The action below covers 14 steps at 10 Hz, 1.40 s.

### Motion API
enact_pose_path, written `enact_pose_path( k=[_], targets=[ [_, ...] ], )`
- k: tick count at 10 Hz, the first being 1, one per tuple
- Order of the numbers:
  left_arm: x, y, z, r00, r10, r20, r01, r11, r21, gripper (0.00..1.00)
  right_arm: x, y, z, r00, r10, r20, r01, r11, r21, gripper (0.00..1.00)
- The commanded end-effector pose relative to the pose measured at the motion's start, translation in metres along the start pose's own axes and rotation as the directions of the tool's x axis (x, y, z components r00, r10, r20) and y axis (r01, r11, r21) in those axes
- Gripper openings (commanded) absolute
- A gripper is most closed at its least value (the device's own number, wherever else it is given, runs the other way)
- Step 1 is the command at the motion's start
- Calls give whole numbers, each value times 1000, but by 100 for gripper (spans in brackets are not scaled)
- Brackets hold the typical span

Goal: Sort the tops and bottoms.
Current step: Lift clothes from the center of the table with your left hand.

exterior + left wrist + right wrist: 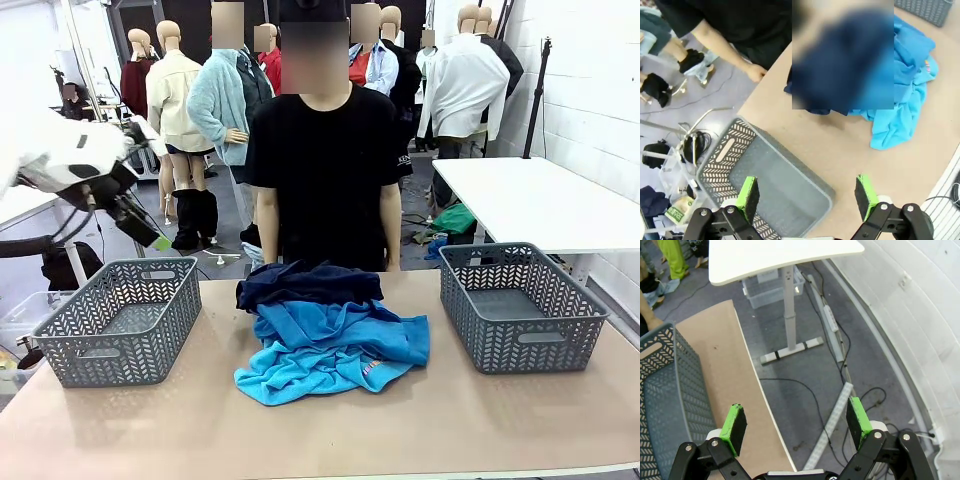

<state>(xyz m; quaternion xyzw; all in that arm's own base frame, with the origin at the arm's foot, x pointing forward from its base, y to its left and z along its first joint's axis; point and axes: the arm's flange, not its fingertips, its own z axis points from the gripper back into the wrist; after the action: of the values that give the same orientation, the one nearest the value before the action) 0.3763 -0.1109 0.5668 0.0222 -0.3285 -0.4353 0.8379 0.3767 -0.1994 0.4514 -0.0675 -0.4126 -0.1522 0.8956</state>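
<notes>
A heap of clothes lies mid-table. The dark navy bottoms sit at its far side, nearest the person. In front of them lie the tops: a medium blue piece and a turquoise one with a small red-white print. My left gripper hangs high at the left, beyond the left basket. In the left wrist view, the left gripper stands open over that basket, with the turquoise top and bottoms farther off. My right gripper is open above the floor, past the table's edge.
A second grey basket stands at the table's right; its corner is in the right wrist view. A person in black stands at the far side, one hand by the table edge. A white table stands behind on the right, with cables on the floor.
</notes>
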Motion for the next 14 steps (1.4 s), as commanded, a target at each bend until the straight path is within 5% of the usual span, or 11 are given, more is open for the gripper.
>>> enact_pose_path(
  k=[1,5,7,11,14],
  targets=[
    [-21,13,20,998,57,9,-58,995,82,100,0,-1,1,1000,3,-10,-3,1000,0,100],
    [-18,20,22,998,55,12,-56,997,60,100,0,-1,1,1000,3,-10,-3,1000,0,100],
    [27,20,-26,997,-69,34,73,986,-149,100,0,-1,1,1000,3,-10,-3,1000,0,100],
    [104,1,-110,951,-307,-32,266,870,-415,100,0,-1,1,1000,3,-10,-3,1000,0,100],
    [108,-5,-175,896,-434,-99,338,808,-483,100,0,-1,1,1000,3,-10,-3,1000,0,100]
  ],
)
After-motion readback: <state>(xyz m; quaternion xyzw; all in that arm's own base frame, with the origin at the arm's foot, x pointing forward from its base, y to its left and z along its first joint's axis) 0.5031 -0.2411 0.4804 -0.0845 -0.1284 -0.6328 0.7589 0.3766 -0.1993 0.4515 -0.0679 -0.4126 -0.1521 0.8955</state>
